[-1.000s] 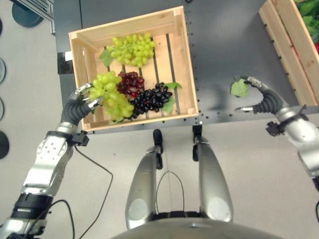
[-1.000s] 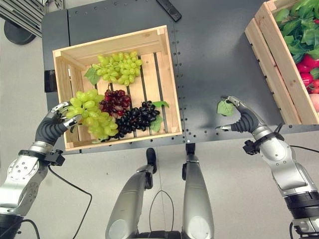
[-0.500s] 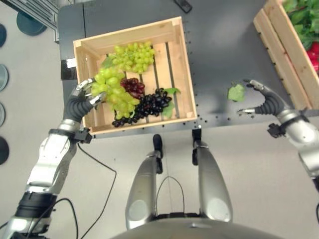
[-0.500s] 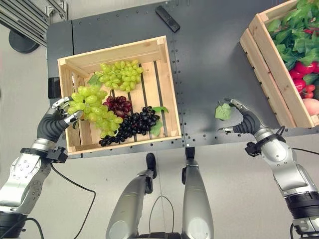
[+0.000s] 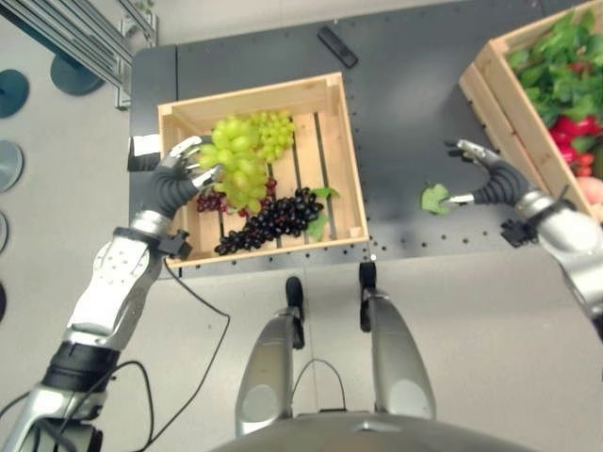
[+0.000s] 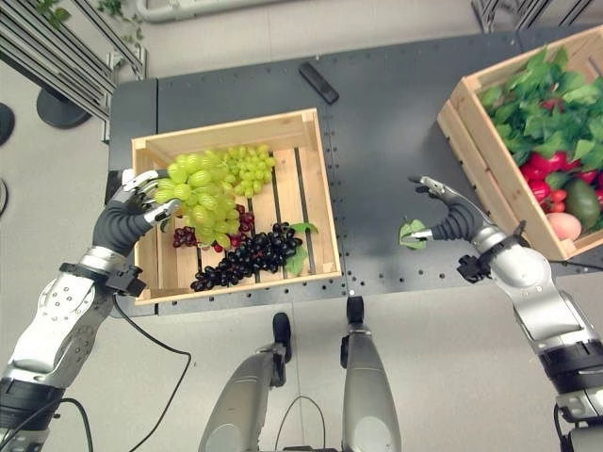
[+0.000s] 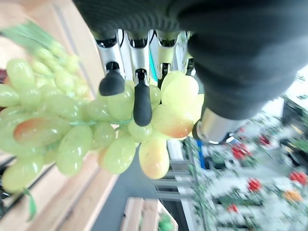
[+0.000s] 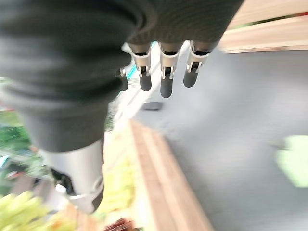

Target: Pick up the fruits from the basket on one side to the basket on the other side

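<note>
A: What has changed since a second ago?
B: The left robot hand point(image 6: 141, 209) has lifted the green grape bunch point(image 6: 200, 195) higher above the left crate point(image 6: 316, 212).
A: And its grip?
B: Fingers curled round the pale, plump grapes. The right robot hand point(image 6: 445, 212) hangs open above the dark surface point(image 6: 386, 122), a leaf point(image 6: 411, 234) just beside it.

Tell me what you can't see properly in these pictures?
- Red grapes: mostly hidden under the green grape bunch that the left hand holds, head views.
- Right crate: cut off by the picture's edge, so not all its fruit shows.
- Small dark object on the table: too small to identify.
- Leaf in the right wrist view: blurred.
</note>
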You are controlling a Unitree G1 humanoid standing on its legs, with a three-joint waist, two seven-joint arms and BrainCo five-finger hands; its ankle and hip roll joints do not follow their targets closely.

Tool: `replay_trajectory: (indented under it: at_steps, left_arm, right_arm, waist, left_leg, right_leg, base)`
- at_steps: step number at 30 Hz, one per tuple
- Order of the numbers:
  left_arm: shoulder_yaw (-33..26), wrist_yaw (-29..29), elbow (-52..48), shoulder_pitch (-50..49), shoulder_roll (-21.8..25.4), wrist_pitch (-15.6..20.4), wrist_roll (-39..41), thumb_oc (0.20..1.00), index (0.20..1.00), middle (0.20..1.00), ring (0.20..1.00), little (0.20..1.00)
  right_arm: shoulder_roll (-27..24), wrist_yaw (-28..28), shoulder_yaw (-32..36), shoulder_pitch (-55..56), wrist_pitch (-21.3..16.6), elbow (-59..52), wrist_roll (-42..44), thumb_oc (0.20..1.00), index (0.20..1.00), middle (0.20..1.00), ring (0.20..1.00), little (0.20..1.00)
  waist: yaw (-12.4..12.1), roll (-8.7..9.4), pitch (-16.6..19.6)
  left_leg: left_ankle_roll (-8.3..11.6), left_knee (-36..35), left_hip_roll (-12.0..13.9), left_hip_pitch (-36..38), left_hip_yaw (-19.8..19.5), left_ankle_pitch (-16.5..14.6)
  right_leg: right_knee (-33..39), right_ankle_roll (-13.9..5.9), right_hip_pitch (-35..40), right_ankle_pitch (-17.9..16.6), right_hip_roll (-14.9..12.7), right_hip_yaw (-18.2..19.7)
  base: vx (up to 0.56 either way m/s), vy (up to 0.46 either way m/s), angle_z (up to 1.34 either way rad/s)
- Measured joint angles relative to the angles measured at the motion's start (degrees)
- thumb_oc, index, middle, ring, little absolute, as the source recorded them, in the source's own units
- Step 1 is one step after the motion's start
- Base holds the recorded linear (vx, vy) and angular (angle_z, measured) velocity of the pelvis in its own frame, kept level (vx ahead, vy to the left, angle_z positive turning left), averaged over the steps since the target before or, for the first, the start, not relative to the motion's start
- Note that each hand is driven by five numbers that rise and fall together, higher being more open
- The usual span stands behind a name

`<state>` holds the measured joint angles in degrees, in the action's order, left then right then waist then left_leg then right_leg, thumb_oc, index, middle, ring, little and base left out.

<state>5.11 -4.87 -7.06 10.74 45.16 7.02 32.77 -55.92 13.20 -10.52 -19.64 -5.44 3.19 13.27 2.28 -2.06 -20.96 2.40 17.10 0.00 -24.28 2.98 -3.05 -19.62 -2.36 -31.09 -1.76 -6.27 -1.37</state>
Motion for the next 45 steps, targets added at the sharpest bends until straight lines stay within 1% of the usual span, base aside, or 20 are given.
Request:
replay_trajectory:
  at_steps: [5,6,7,8,9,10,13,14,16,20,21,26,27,33,35,38,39,41,44,45]
  left_arm:
    - [2.64,-0.55,-0.10,2.36,2.98,0.06,0.00,0.200,0.200,0.200,0.200,0.200]
    - [3.97,-0.93,-0.17,3.27,3.93,0.07,-0.01,0.200,0.200,0.200,0.200,0.200]
    - [4.13,-1.06,-0.18,3.29,3.97,0.08,-0.01,0.200,0.200,0.200,0.200,0.200]
    - [5.84,-1.23,-0.16,4.15,4.87,0.09,-0.01,0.200,0.200,0.200,0.200,0.200]
    - [6.76,-1.63,-0.21,4.79,5.25,0.11,-0.01,0.200,0.200,0.200,0.200,0.200]
    - [7.95,-1.99,-0.20,5.89,5.53,0.11,0.00,0.200,0.200,0.200,0.200,0.200]
    - [9.75,-2.62,-0.36,7.90,5.66,0.22,0.06,0.200,0.200,0.200,0.200,0.200]
    - [11.87,-2.61,-0.09,9.87,6.05,0.23,0.13,0.200,0.200,0.200,0.200,0.200]
    - [14.46,-3.18,-0.16,13.26,6.06,0.27,0.14,0.200,0.200,0.200,0.200,0.200]
    - [18.95,-3.52,-0.14,18.69,6.27,0.68,0.59,0.200,0.200,0.200,0.200,0.200]
    - [20.20,-3.90,-0.14,20.32,6.29,1.10,0.59,0.200,0.200,0.200,0.200,0.200]
    - [23.52,-4.12,-0.11,24.01,6.36,1.24,0.59,0.200,0.200,0.200,0.200,0.200]
    - [25.20,-4.20,-0.09,25.25,6.37,1.24,0.59,0.200,0.200,0.200,0.200,0.200]
    - [26.06,-4.98,-0.07,25.65,5.77,1.24,0.63,0.200,0.200,0.200,0.200,0.200]
    - [27.67,-5.31,-0.07,26.44,5.51,1.27,0.71,0.200,0.200,0.200,0.200,0.200]
    - [29.75,-5.98,-0.07,27.18,4.57,1.28,0.78,0.200,0.200,0.200,0.200,0.200]
    - [29.75,-5.98,-0.07,27.18,4.57,1.28,0.78,0.200,0.200,0.200,0.200,0.200]
    - [29.79,-6.34,0.01,27.23,3.78,1.28,1.93,0.200,0.200,0.200,0.200,0.200]
    - [29.79,-6.37,0.02,27.43,3.44,1.28,2.01,0.200,0.200,0.200,0.200,0.200]
    - [29.79,-6.39,0.07,27.43,3.30,1.28,2.18,0.200,0.200,0.200,0.200,0.200]
  right_arm:
    - [-1.10,3.73,-7.68,-6.21,0.16,-2.84,5.85,1.000,1.000,1.000,1.000,1.000]
    - [-1.06,4.60,-10.63,-8.57,0.31,-2.81,7.80,1.000,1.000,1.000,1.000,1.000]
    - [-1.02,5.11,-11.80,-9.56,0.63,-2.79,8.53,1.000,1.000,1.000,1.000,1.000]
    - [-1.26,6.22,-15.89,-12.72,1.12,-2.47,10.28,1.000,1.000,1.000,1.000,1.000]
    - [-1.11,6.66,-17.11,-13.76,1.13,-2.34,10.81,1.000,1.000,1.000,1.000,1.000]
    - [-0.84,7.10,-20.06,-16.67,1.22,-1.30,11.26,1.000,1.000,1.000,1.000,1.000]
    - [-0.57,7.59,-22.26,-19.07,1.22,0.29,11.69,1.000,1.000,1.000,1.000,1.000]
    - [0.45,7.58,-24.65,-21.50,1.28,3.31,11.97,1.000,1.000,1.000,1.000,1.000]
    - [1.34,7.58,-26.57,-23.06,1.48,4.50,12.14,1.000,1.000,1.000,1.000,1.000]
    - [4.02,7.83,-28.34,-24.62,1.55,4.77,12.22,1.000,1.000,1.000,1.000,1.000]
    - [5.48,8.04,-28.71,-24.94,1.56,4.73,12.22,1.000,1.000,1.000,1.000,1.000]
    - [7.74,8.20,-31.42,-26.39,1.66,5.79,12.97,1.000,1.000,1.000,1.000,1.000]
    - [8.47,8.19,-32.22,-26.65,1.66,6.58,13.25,1.000,1.000,1.000,1.000,1.000]
    - [10.46,8.79,-32.64,-26.67,1.67,7.10,14.60,1.000,1.000,1.000,1.000,1.000]
    - [11.22,9.15,-33.21,-26.69,1.67,7.68,15.83,1.000,1.000,1.000,1.000,1.000]
    - [14.78,9.79,-33.42,-26.49,2.05,10.97,20.40,1.000,1.000,1.000,1.000,1.000]
    - [14.78,9.79,-33.42,-26.49,2.05,10.97,20.40,1.000,1.000,1.000,1.000,1.000]
    - [16.03,10.37,-33.43,-25.81,2.43,11.88,23.79,1.000,1.000,1.000,1.000,1.000]
    - [17.34,10.39,-33.41,-25.66,2.51,13.25,25.77,1.000,1.000,1.000,1.000,1.000]
    - [18.89,10.38,-32.85,-25.21,2.54,15.06,27.72,1.000,1.000,1.000,1.000,1.000]
  waist:
    - [-0.24,0.18,0.09]
    - [-0.24,0.17,0.09]
    - [-0.27,0.17,0.09]
    - [-0.21,0.17,0.09]
    - [-0.38,0.17,0.09]
    - [-0.41,0.17,0.09]
    - [-0.67,0.17,0.09]
    - [-0.79,0.17,0.10]
    - [-1.45,0.16,0.10]
    - [-1.68,0.16,0.10]
    - [-1.59,0.16,0.10]
    - [-1.53,0.15,0.11]
    - [-1.60,0.15,0.11]
    - [-1.52,0.14,0.13]
    - [-1.59,0.14,0.15]
    - [-1.50,0.10,0.26]
    - [-1.50,0.10,0.26]
    - [-1.54,0.08,0.27]
    - [-1.57,0.03,0.35]
    - [-1.55,0.01,0.58]
  left_leg:
    - [-0.30,0.28,-0.04,-0.28,-0.04,-0.01]
    - [-0.37,0.26,-0.03,-0.37,-0.05,-0.01]
    - [-0.39,0.26,-0.01,-0.42,-0.05,0.01]
    - [-0.37,0.25,0.01,-0.45,-0.05,0.03]
    - [-0.37,0.22,0.02,-0.47,-0.07,0.03]
    - [-0.16,0.17,0.03,-0.54,-0.07,0.15]
    - [-0.01,0.24,0.03,-0.67,-0.12,0.24]
    - [-0.01,0.39,0.04,-0.68,-0.13,0.24]
    - [-0.01,0.41,0.04,-0.97,-0.11,0.24]
    - [-0.01,0.47,0.01,-1.44,-0.18,0.24]
    - [-0.01,0.43,0.01,-1.45,-0.19,0.24]
    - [-0.01,0.62,0.01,-1.44,-0.20,0.24]
    - [-0.01,0.68,0.00,-1.45,-0.21,0.24]
    - [-0.02,0.72,-0.03,-1.52,-0.19,0.23]
    - [-0.02,0.75,-0.04,-1.54,-0.19,0.24]
    - [-0.02,0.79,-0.07,-1.57,-0.19,0.22]
    - [-0.02,0.79,-0.07,-1.57,-0.19,0.22]
    - [-0.01,0.78,-0.04,-1.76,-0.20,0.22]
    - [-0.02,0.77,-0.06,-1.77,-0.19,0.22]
    - [-0.01,0.75,-0.06,-1.74,-0.20,0.22]
  right_leg:
    - [-0.04,-0.23,0.01,0.16,-0.13,-0.13]
    - [-0.05,-0.23,-0.08,0.15,-0.16,-0.19]
    - [-0.08,-0.22,-0.11,0.15,-0.17,-0.20]
    - [-0.07,-0.22,-0.16,0.15,-0.13,-0.22]
    - [-0.07,-0.21,-0.17,0.15,-0.15,-0.24]
    - [-0.05,-0.20,-0.24,0.16,-0.12,-0.24]
    - [-0.01,0.01,-0.37,0.07,-0.15,-0.36]
    - [-0.04,0.15,-0.34,-0.02,-0.15,-0.42]
    - [-0.03,0.15,-0.66,-0.02,-0.15,-0.40]
    - [-0.01,0.16,-1.01,0.01,-0.19,-0.54]
    - [-0.01,0.16,-1.01,0.02,-0.20,-0.54]
    - [-0.15,0.18,-0.99,0.01,-0.21,-0.53]
    - [-0.20,0.18,-0.99,0.00,-0.21,-0.52]
    - [-0.20,0.18,-1.08,0.00,-0.22,-0.44]
    - [-0.20,0.18,-1.08,0.00,-0.22,-0.44]
    - [-0.20,0.17,-1.17,0.00,-0.20,-0.34]
    - [-0.20,0.17,-1.17,0.00,-0.20,-0.34]
    - [-0.19,0.18,-1.33,0.00,-0.17,-0.35]
    - [-0.19,0.18,-1.34,0.00,-0.19,-0.35]
    - [-0.19,0.18,-1.33,0.00,-0.19,-0.35]
  base:
    - [-0.01,-0.003,0.02]
    - [-0.02,-0.006,0.03]
    - [0.00,0.000,0.00]
    - [0.00,0.000,0.00]
    - [0.00,0.000,0.00]
    - [0.00,0.000,0.00]
    - [0.00,0.000,0.00]
    - [0.00,0.000,0.00]
    - [0.00,0.000,0.00]
    - [0.00,0.000,0.00]
    - [0.00,0.000,0.00]
    - [0.00,0.000,0.00]
    - [0.00,0.000,0.00]
    - [0.00,0.000,0.00]
    - [0.00,0.000,0.00]
    - [0.00,0.000,0.00]
    - [0.00,0.000,0.00]
    - [0.00,0.000,0.00]
    - [0.00,0.000,0.00]
    - [0.00,0.000,0.00]
